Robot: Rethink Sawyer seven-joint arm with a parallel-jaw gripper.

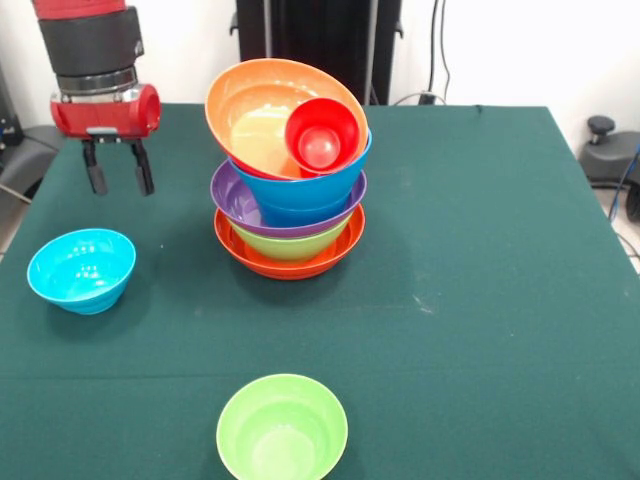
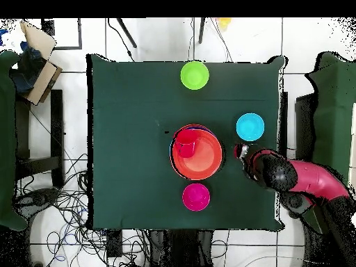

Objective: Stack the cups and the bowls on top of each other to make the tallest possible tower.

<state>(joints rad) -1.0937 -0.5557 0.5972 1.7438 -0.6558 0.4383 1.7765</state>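
The tower stands mid-table on a wide orange base bowl (image 1: 290, 266), with a green bowl (image 1: 290, 243), the purple bowl (image 1: 232, 196) and a blue bowl (image 1: 312, 188) nested above it. A second orange bowl (image 1: 250, 110) leans tilted on top, holding the red cup (image 1: 322, 135) on its side. From overhead the tower (image 2: 201, 158) and the cup (image 2: 185, 144) show. My gripper (image 1: 119, 180) is open and empty, hanging left of the tower, above the loose blue bowl (image 1: 82, 268). It also shows in the overhead view (image 2: 240, 150).
A loose green bowl (image 1: 283, 428) sits near the front edge, also overhead (image 2: 195, 74). The loose blue bowl shows overhead (image 2: 250, 126). The small magenta bowl (image 2: 196, 197) sits behind the tower, hidden in the front view.
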